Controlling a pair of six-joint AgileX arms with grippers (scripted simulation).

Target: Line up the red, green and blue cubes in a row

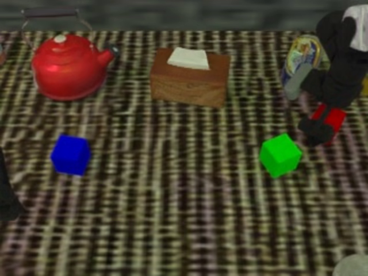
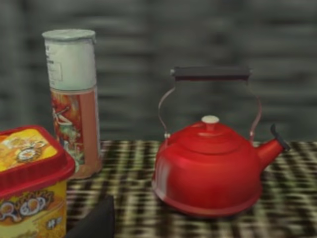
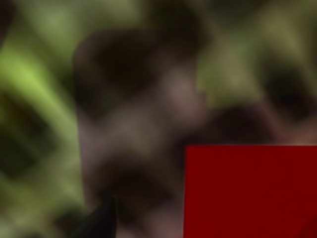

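Here, right gripper point(image 1: 322, 127): at the right edge of the top view, lowered over the red cube; whether its fingers are spread or pinching the cube cannot be told
Red cube point(image 1: 333, 119): right side of the top view, partly under the right gripper; it fills the lower right of the right wrist view point(image 3: 250, 191)
Green cube point(image 1: 280, 154): right of centre in the top view, just beside the red cube and the gripper, on the woven cloth point(image 1: 184, 195)
Blue cube point(image 1: 71, 154): left of centre in the top view, well apart from the other two
Left arm: parked at the left edge of the top view, only a dark sliver showing
Kettle point(image 1: 68, 65): red and glossy, upper left of the top view
Tissue box point(image 1: 190, 77): wooden, upper middle of the top view
Can point(image 1: 300, 63): upper right, lying beside the right arm
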